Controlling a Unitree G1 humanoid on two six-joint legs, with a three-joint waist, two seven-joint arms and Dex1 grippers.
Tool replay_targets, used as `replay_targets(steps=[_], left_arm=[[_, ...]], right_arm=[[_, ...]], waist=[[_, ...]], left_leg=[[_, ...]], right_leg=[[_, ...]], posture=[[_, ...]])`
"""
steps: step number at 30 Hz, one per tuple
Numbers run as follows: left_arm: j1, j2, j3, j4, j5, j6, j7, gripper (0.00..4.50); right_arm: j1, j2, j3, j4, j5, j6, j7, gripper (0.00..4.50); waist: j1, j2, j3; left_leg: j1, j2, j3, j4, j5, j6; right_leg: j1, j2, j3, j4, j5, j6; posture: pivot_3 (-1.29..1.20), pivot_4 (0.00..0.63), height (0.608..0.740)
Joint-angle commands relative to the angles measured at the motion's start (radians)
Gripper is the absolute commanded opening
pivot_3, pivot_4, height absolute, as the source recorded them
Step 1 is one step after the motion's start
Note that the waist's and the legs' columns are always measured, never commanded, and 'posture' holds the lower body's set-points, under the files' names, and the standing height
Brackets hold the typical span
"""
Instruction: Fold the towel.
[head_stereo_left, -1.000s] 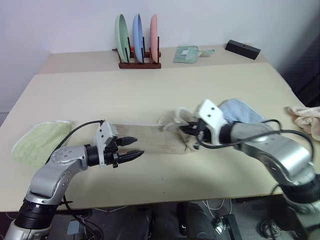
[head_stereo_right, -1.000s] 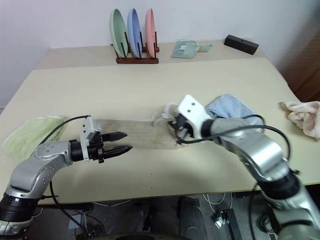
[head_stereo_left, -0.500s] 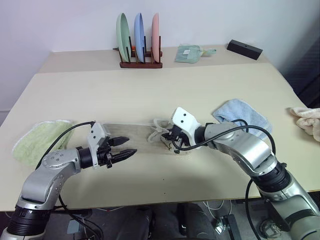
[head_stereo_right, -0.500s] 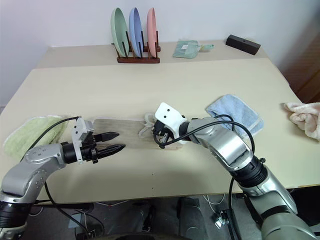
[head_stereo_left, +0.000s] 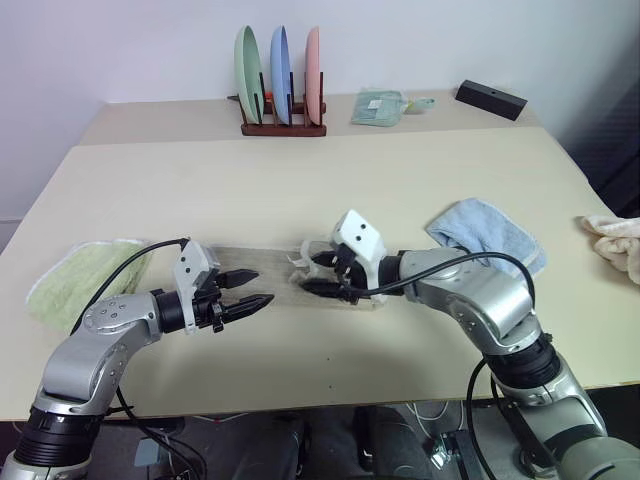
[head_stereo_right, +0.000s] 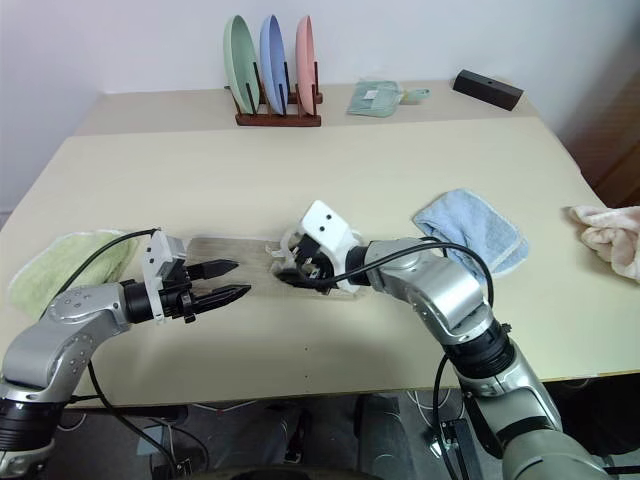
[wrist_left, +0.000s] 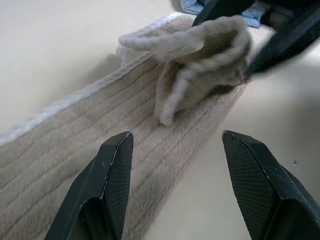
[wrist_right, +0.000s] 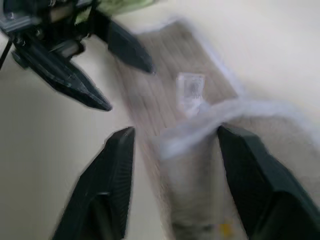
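Between your left gripper (head_stereo_left: 258, 289) and right gripper (head_stereo_left: 312, 274) lies only flat towel (head_stereo_left: 262, 270), an open gap. Past the right gripper's fingertips, the bunched towel end stands raised. Outside your left gripper sits the green towel (head_stereo_left: 72, 280); behind your right arm lies the blue towel (head_stereo_left: 487, 229). The near tabletop (head_stereo_left: 330, 370) is bare.

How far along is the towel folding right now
Partway. The towel lies as a long narrow strip, and its right end is already brought over toward the middle. The right gripper stands open over that bunched end; the left gripper hovers open. Flattening the fold and finishing remain.
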Motion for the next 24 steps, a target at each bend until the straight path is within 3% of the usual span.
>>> replay_targets(steps=[1,2,7,12,24], left_arm=[[0.008,0.018,0.025,-0.018,-0.005,-0.004,-0.003,2.86],[0.013,0.020,0.028,-0.020,-0.006,-0.004,-0.002,2.86],[0.012,0.018,0.026,-0.019,-0.007,-0.003,0.007,2.86],[0.005,0.013,0.016,-0.015,-0.005,-0.004,0.011,2.86],[0.009,0.010,0.022,-0.011,-0.008,-0.007,0.013,2.86]], right_arm=[[0.019,-0.042,-0.127,-0.092,0.104,-0.014,0.080,2.42],[0.025,-0.045,-0.170,-0.098,0.139,-0.015,0.092,2.42],[0.011,-0.034,-0.285,0.022,0.143,-0.016,0.019,0.11],[0.024,-0.029,-0.202,0.109,0.018,-0.152,0.003,0.04],[0.145,0.033,0.069,0.280,-0.205,-0.467,0.118,0.04]], waist=[[-0.001,0.000,0.000],[-0.002,0.000,0.000],[-0.004,0.000,0.000],[-0.003,0.000,0.000],[-0.004,0.000,0.000]], left_leg=[[0.000,0.000,0.000,0.000,0.000,0.000],[0.000,0.000,0.000,0.000,0.000,0.000],[0.001,0.000,0.000,-0.001,0.000,0.000],[0.000,0.000,0.000,-0.001,0.000,0.000],[0.001,0.000,0.000,0.000,0.000,0.000]], right_leg=[[0.000,0.000,0.000,0.000,0.000,0.000],[0.000,0.000,0.000,0.000,0.000,0.000],[0.000,0.000,0.000,0.000,0.000,0.000],[0.000,0.000,0.000,0.000,0.000,0.000],[0.000,0.000,0.000,0.000,0.000,0.000]], posture=[[0.00,0.150,0.737],[0.00,0.150,0.737],[0.00,0.150,0.737],[0.00,0.150,0.737],[0.00,0.150,0.737]])
